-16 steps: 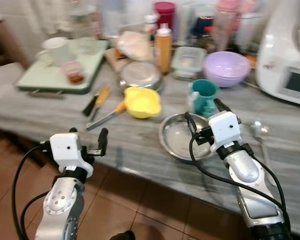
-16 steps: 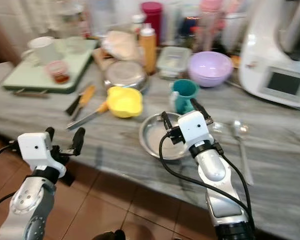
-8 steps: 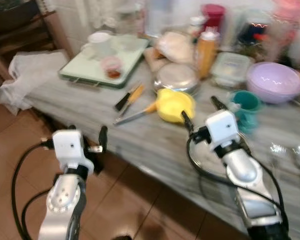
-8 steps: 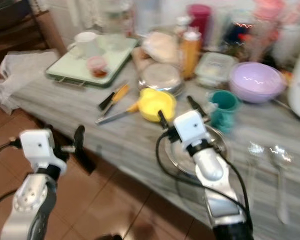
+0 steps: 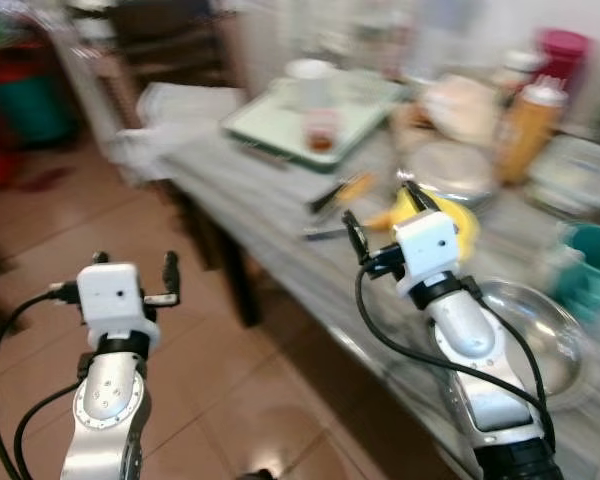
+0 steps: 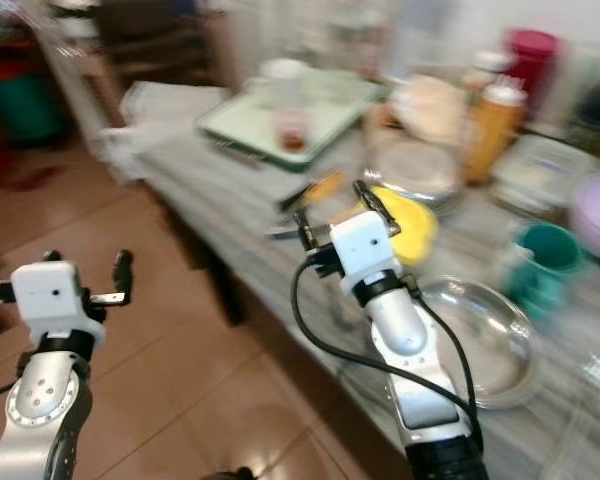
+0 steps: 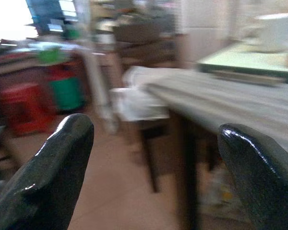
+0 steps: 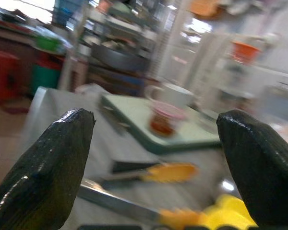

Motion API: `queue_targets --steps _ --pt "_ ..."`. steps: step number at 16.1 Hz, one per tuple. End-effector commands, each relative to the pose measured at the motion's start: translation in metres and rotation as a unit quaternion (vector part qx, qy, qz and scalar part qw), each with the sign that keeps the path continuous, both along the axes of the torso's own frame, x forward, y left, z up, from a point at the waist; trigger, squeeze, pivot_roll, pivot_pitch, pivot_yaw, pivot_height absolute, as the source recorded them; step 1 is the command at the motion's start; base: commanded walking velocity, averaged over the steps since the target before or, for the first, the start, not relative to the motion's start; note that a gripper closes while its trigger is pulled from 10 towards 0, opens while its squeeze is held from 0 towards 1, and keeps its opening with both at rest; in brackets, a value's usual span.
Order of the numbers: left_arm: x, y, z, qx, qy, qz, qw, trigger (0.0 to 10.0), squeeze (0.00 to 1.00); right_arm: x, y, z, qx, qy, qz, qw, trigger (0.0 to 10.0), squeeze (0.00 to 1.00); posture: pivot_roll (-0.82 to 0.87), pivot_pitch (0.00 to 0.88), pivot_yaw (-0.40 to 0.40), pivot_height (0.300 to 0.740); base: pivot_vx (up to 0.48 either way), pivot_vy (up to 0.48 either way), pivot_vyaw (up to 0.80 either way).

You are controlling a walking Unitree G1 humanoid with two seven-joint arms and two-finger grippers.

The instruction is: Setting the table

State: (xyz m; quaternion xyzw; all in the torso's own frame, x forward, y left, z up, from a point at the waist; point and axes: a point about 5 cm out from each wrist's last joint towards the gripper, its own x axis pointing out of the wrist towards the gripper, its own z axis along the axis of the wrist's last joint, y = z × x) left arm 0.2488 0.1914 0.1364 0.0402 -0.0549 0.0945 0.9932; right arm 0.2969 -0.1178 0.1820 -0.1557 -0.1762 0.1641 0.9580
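Two grippers up in the head views, both blurred by motion. Left gripper hangs over the brown tiled floor, off the table's near corner, fingers spread, holding nothing. Right gripper sits above the grey marbled table, fingers apart, empty, just in front of the yellow bowl. Steel bowl lies right of that arm, touching nothing; teal mug just behind it. Pale green tray at the far left of the table carries a white cup and a small red-filled jar. Orange bottle and a covered steel dish stand further back.

Left wrist view: both black fingertips wide apart, table edge between them, red stool and green bin beyond.

Right wrist view: fingertips wide apart; between them the tray with the jar and cup, a yellow-handled utensil nearer.
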Motion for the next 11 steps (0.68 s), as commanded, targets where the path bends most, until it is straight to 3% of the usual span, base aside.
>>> queue_targets --steps 1,8,11 --pt "-0.003 0.0 -0.003 0.005 0.005 0.002 1.0 10.0 0.0 0.0 -0.002 0.0 0.001 0.003 -0.003 1.0 10.0 0.0 -0.11 0.099 0.049 0.74 0.0 0.0 0.8" --pt "-0.006 0.013 -0.003 0.032 -0.003 0.058 0.998 10.0 0.0 0.003 0.001 0.001 0.008 0.006 0.005 1.0 10.0 0.0 -0.1 0.101 0.039 0.74 0.0 0.0 0.8" --pt "-0.01 0.023 -0.017 0.036 0.028 0.085 0.995 10.0 0.0 0.005 0.0 -0.006 0.027 0.031 -0.005 0.999 10.0 0.0 -0.09 0.1 0.033 0.74 0.0 0.0 0.19"
